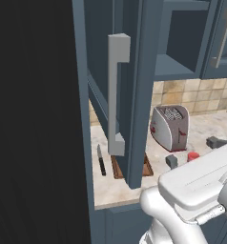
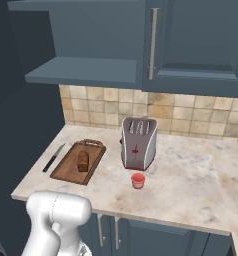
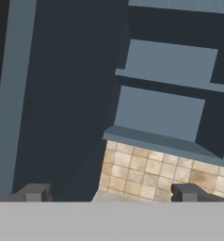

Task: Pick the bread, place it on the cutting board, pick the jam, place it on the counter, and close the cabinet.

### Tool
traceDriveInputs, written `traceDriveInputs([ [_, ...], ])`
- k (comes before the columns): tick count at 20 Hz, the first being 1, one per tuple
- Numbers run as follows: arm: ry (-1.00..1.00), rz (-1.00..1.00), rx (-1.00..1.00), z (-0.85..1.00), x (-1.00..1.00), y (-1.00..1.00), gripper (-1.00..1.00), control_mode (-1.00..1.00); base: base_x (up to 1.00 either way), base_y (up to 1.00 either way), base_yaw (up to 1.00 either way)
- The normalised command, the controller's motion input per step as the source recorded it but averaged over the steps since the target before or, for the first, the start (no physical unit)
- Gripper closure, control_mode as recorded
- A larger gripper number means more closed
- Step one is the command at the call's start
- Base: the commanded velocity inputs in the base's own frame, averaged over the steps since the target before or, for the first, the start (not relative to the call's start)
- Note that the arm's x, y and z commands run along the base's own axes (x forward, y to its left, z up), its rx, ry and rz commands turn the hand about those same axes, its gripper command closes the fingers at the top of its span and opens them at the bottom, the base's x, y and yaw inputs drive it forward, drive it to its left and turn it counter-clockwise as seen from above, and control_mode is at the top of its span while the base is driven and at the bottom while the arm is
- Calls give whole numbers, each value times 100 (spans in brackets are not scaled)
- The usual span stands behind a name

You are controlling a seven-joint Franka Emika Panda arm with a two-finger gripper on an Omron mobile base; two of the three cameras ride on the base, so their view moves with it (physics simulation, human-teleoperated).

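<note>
The bread (image 2: pixel 83 161) lies on the cutting board (image 2: pixel 65 169) at the left of the counter (image 2: pixel 186 185). The jam (image 2: pixel 137 180), a small red jar, stands on the counter just in front of the toaster; it also shows as the jam (image 1: pixel 193 156). The cabinet (image 2: pixel 86 70) is open, its shelf bare. Its door (image 1: pixel 139 95) swings out toward me, with the long grey handle (image 1: pixel 116 95) facing me. My gripper (image 1: pixel 195 150) hangs in the air in front of the counter, open and holding nothing. In the hand view the gripper (image 3: pixel 110 193) faces the cabinet shelves (image 3: pixel 165 94).
A silver toaster (image 2: pixel 139 142) stands mid-counter against the tiled wall (image 2: pixel 181 117). A black-handled knife (image 2: pixel 53 157) lies left of the board. A closed upper cabinet (image 2: pixel 196 40) is to the right. The open door hides most of the board (image 1: pixel 147 167) in the left base view.
</note>
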Motion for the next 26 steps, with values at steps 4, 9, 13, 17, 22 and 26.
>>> traceDriveInputs([
  [4, -5, 3, 0, 0, 0, 15, -100, -100, 0, 0, 0],
  [9, -2, 3, 0, 0, 0, 16, -100, -100, 0, 0, 0],
  [13, -2, 3, 0, 0, -1, 17, -100, -100, 0, 0, 0],
  [17, -2, 3, 0, 0, 0, 15, -100, -100, 0, 0, 0],
  [22, -2, 4, 0, 0, -1, 12, -100, -100, 0, 0, 0],
  [26, -3, 5, 0, 0, -1, 6, -100, -100, 0, 0, 0],
])
